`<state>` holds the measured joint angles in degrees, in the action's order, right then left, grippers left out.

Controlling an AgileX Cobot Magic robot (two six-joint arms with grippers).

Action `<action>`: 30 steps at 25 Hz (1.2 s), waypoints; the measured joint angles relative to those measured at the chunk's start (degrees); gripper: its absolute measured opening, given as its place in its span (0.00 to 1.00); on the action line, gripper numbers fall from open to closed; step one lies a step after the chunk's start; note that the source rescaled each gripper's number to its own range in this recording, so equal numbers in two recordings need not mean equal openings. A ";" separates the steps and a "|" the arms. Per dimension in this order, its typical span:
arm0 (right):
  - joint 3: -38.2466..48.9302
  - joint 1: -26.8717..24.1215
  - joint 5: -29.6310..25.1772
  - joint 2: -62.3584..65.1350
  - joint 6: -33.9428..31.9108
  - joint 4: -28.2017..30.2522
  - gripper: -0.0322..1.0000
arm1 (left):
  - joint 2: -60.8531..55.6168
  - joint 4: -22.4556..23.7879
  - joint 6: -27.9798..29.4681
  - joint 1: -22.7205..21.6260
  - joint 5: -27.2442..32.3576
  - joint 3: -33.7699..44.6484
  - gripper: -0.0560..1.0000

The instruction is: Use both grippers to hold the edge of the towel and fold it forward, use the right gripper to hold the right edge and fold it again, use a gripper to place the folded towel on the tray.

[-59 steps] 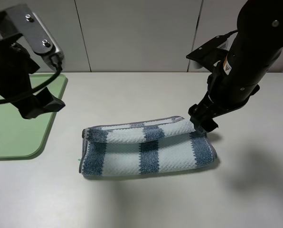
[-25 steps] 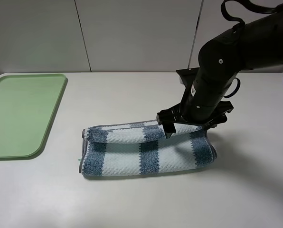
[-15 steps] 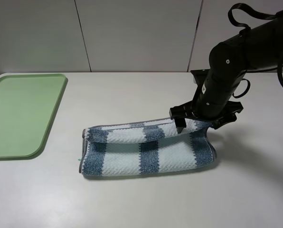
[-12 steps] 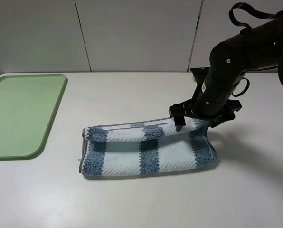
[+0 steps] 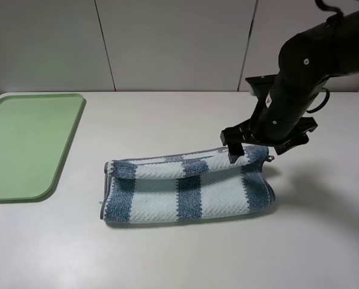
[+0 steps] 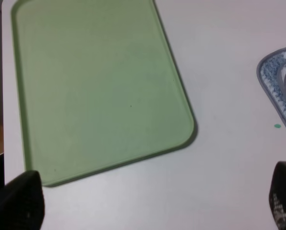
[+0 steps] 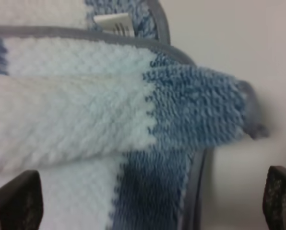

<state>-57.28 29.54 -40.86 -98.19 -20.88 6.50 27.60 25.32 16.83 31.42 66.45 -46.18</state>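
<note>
The towel [image 5: 185,189], striped blue-grey and pale, lies folded once in the middle of the table. Its right edge [image 5: 265,180] ends in a blue-grey stripe with thin grey binding. My right gripper [image 5: 252,155] hangs over the towel's far right corner. Its jaws stand wide apart on either side of that corner. In the right wrist view the towel [image 7: 85,110] fills the left and middle of the frame, and the two fingertips [image 7: 16,201] sit far apart at the corners. The pale green tray [image 5: 23,144] lies at the far left. My left gripper [image 6: 150,206] is open in front of the tray [image 6: 100,86].
The white table [image 5: 167,253] stretches out around the towel, with a pale wall behind it. The towel's left end [image 6: 280,91] shows beside the tray in the left wrist view. A small white label [image 7: 115,23] sits near the towel's binding.
The left arm has left the exterior high view. The right gripper has turned and shifted a little left and down at the towel's far right corner; the top layer there has risen slightly.
</note>
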 joint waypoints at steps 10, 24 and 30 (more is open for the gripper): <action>0.00 1.06 -3.09 -1.60 6.94 -12.69 1.00 | 0.00 0.00 0.74 0.00 0.00 0.00 0.93; -11.44 1.48 -0.06 -12.15 7.71 -8.96 1.00 | 0.00 0.00 0.90 0.00 0.00 0.00 0.93; -18.56 1.48 -4.21 -13.29 7.54 -5.58 1.00 | 0.00 0.00 0.90 0.00 0.00 0.00 0.92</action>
<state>-75.84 31.02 -45.07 -111.48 -13.35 0.93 27.60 25.32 17.73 31.42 66.45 -46.18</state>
